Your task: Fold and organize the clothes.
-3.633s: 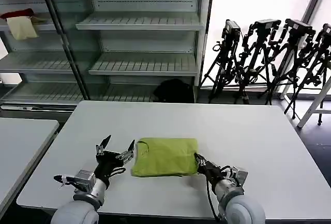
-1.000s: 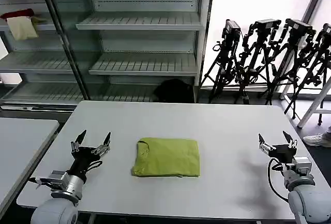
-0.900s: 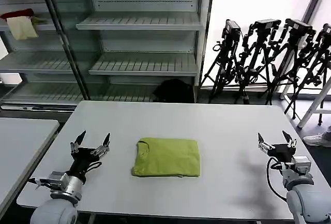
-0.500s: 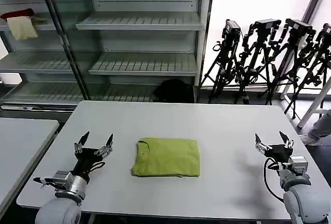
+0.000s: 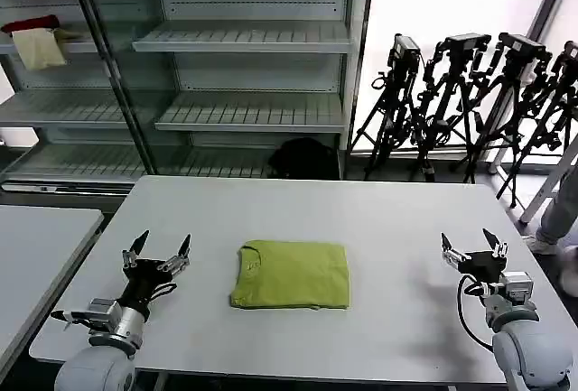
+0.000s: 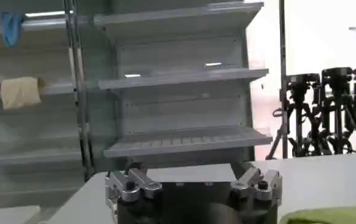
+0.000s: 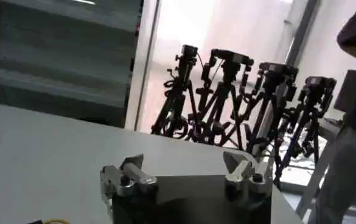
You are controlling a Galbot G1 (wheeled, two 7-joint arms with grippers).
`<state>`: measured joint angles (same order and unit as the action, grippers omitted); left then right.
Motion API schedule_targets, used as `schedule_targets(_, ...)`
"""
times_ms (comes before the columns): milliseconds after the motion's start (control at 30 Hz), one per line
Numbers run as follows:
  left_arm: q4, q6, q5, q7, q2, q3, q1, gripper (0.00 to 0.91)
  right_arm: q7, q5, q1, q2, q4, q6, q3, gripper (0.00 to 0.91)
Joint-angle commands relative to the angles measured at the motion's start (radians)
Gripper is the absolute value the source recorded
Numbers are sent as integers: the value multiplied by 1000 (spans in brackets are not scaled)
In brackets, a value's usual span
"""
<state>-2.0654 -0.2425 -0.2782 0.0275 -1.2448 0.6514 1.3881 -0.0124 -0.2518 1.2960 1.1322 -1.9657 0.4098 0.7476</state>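
Note:
The clothes are one lime-green T-shirt, folded into a neat rectangle and lying flat on the white table near its front middle. A corner of the T-shirt shows in the left wrist view. My left gripper stands open to the left of the shirt, apart from it, with nothing between its fingers. My right gripper stands open far to the right near the table's right edge, also holding nothing. The left gripper and right gripper both show spread fingers over bare tabletop.
Metal shelving stands behind the table, with a red cloth and a cream cloth on an upper left shelf. Several black tripods stand at the back right. A second table lies to the left.
Both grippers were at the shirt's left and right edges 3.6 s ago and have since drawn out to the sides. In the last second the right gripper drifted slightly left. The shirt has not moved.

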Motion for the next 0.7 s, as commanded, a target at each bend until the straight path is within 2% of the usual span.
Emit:
schedule_targets(33,2,2,-14,2,8,27,6,907,-10,4,0,-2,6,-10,3,907)
schedule_targets(700,18,1,-54,3,27,60,2,907,-32,5,6,-5,10,-23,2,907)
